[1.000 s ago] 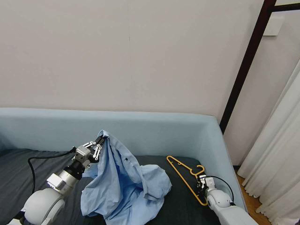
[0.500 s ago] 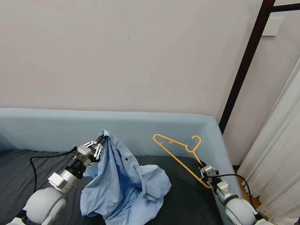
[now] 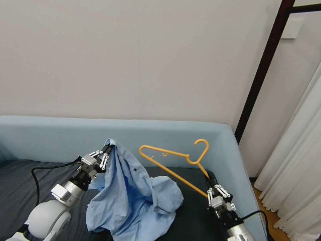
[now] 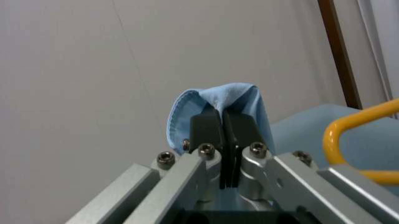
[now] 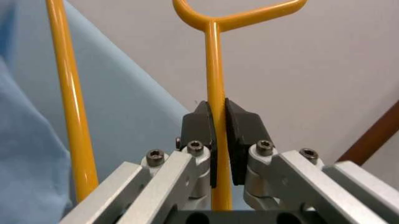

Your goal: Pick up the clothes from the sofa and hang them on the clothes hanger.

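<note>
The left gripper [image 4: 223, 123] is pinching a fold of the blue shirt [image 3: 135, 196] between its closed pads, holding that edge up in front of the sofa's backrest while the rest of the cloth is draping down and pooling on the dark seat of the sofa [image 3: 50, 135]. The right gripper [image 5: 218, 116] is clamping shut on a thin bar of the orange hanger [image 3: 170, 158], carrying it clear of the seat with the hook pointing up toward the wall and the far arm reaching out toward the raised shirt, near it but not touching. The step in hand looks to be threading the hanger into the garment. To do it well, the left arm is best holding the cloth high and steady, so that an opening is hanging free rather than collapsing. The right arm should be steering the hanger's free end under the held edge at a shallow angle, slowly, since the slim rod could be swivelling between the pads if it snags. Whether the pinched fold is the collar is hard to tell
</note>
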You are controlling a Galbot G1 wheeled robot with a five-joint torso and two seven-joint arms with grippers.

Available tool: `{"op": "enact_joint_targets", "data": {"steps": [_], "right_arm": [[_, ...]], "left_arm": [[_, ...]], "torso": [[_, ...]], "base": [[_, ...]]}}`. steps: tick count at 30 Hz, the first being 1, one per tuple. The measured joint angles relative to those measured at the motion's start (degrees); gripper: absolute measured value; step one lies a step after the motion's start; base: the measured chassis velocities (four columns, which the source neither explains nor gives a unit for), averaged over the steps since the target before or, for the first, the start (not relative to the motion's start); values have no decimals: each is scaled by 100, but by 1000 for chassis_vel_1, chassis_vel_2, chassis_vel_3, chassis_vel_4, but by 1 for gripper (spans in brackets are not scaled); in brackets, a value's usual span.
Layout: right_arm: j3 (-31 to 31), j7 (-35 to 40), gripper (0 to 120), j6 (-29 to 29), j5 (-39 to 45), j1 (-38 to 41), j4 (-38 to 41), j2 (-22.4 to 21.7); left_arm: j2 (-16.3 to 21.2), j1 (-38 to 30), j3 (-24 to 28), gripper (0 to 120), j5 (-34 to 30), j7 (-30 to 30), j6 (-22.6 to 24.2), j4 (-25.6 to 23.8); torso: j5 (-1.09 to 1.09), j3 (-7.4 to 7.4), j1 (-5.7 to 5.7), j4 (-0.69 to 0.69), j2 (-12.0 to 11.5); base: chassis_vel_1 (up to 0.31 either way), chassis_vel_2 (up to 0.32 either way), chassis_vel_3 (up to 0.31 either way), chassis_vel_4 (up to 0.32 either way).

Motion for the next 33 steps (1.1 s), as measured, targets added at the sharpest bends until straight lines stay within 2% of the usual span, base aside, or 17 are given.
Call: {"op": "enact_joint_targets", "data": {"steps": [7,11,27,33], "right_arm": [[-83,17,5,-54,-672,-227,276,17],[-233,-24,5,-301,-990,-110,203,48],[-998,-131,5,-969,-840,992,-487,92],[-1026,-122,5,-1069,-731,1065,-515,37]], "left_arm": [[0,28,-18,0,-9,-1,-2,-57],[-39,67,-16,0,-2,0,-8,-109],[-193,358,-40,0,132,30,-46,-396],[-218,378,-43,0,147,33,-51,-414]], "torso": [[0,0,0,1,0],[1,0,0,0,-1],[1,1,1,1,-1],[1,1,1,1,-1]], "base": [[0,0,0,0],[0,0,0,0],[0,0,0,0],[0,0,0,0]]}}
